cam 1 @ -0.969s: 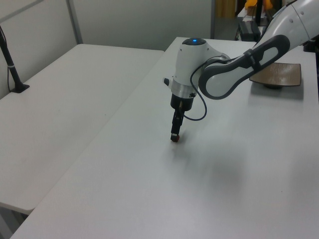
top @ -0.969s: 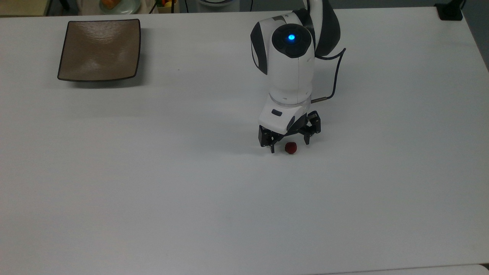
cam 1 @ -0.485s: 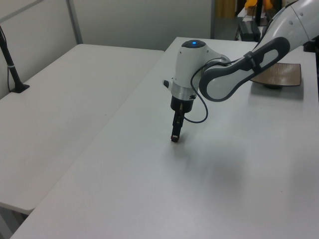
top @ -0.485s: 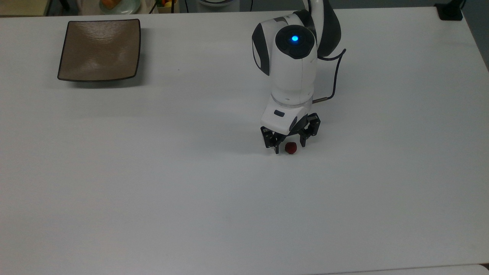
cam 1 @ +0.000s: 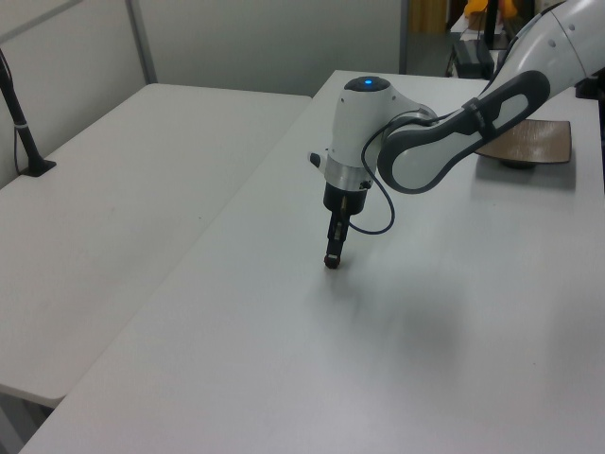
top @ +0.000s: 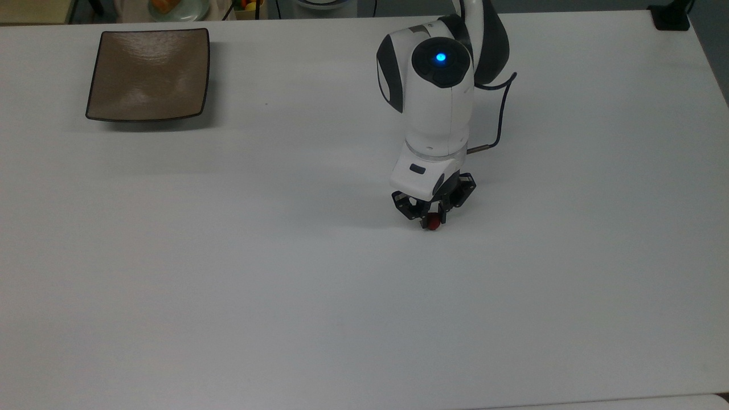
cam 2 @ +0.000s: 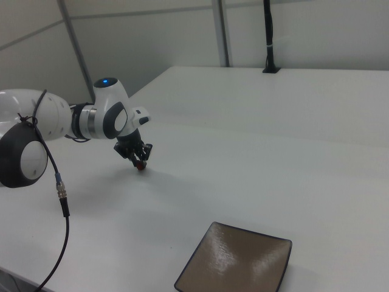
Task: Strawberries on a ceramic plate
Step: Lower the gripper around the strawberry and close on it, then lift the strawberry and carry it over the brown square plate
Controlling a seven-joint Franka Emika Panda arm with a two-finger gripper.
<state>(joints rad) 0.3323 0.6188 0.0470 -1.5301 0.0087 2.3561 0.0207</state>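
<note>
A: Item one, the gripper point(top: 433, 219). Condition?

B: Down at the table point(top: 285, 285) surface, near the middle of the top view. The fingers have drawn together: a second ago they stood wide to either side of the strawberries point(top: 434, 224), half a second ago narrower, and now they are clamped against the berry on both sides. In the left view the gripper point(cam 1: 332, 258) reads as one dark narrow tip touching the table.

A: Item two, the strawberries.

B: A single small dark red lump, held between the fingers, at or just above the table. Position unchanged over the last second; only the fingers have moved. In the right view it shows as a red speck at the gripper point(cam 2: 141, 162) tip.

A: Item three, the ceramic plate.

B: Square, glossy brown, dark rim, bare. It sits at the top view's far left corner point(top: 148, 74), well apart from the berry. Also entered in the left view point(cam 1: 531, 142) behind the arm, and in the right view point(cam 2: 237, 261) near the bottom edge.

A: Meaning for the task?

B: Judged: the grasp step looks complete, and the lift and carry across to the plate are still to come. The berry is small and roundish, so it could squirt out of the pinch on lifting.

A: Brands, labels, writing?

B: None legible. Only a blue light point(top: 439, 57) on the arm's upper housing, and a grey button-like mark lower on the wrist.
</note>
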